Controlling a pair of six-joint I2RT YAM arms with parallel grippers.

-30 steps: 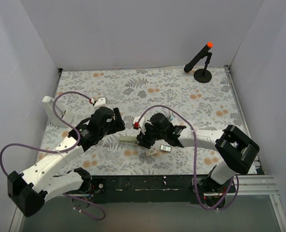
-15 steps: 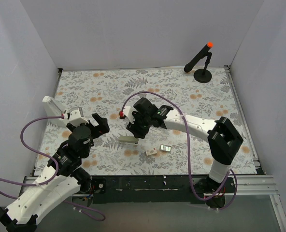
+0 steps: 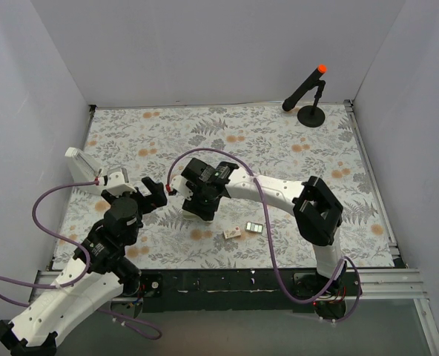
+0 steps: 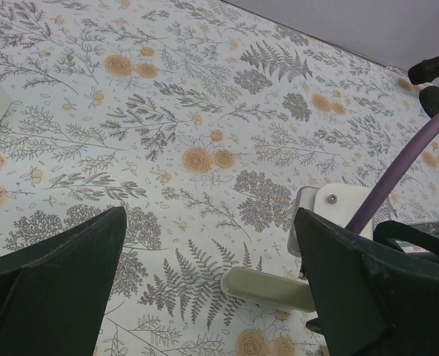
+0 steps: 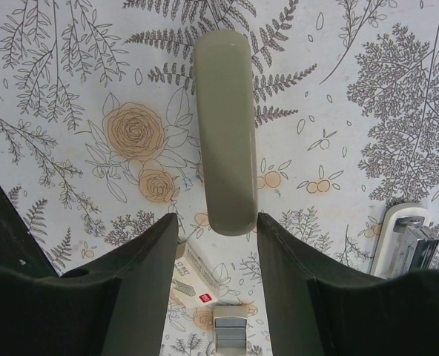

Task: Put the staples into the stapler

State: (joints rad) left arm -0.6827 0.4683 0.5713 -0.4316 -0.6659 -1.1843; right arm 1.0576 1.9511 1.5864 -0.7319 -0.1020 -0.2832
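Right hand (image 5: 216, 220) hangs open over the desk (image 3: 279, 148), its two fingers standing either side of the near end of the grey-green stapler (image 5: 223, 111), which lies flat and shut on the flowered cover; whether they touch it I cannot tell. Left hand (image 4: 208, 222) is open too and holds nothing, a little off from the stapler's far end. The staples (image 5: 229, 330) sit in their small tray just to the right of the right hand, just beside the beige box (image 5: 197, 278). A grip so close to the tip would likely let the stapler swing or slip out when lifted. Since it is shut, nothing can go in until its top is raised, which probably needs the other hand to brace it. A careless sweep to the right could clip the tray and scatter the rows. Counted: two hands, one grey-green stapler, one tray of staples, one box, one white and metal piece (image 5: 401, 237) at the right wrist view's edge that may be a second stapler, one white object (image 3: 78, 163) at the left, and one black stand (image 3: 311, 113) with an orange tip.
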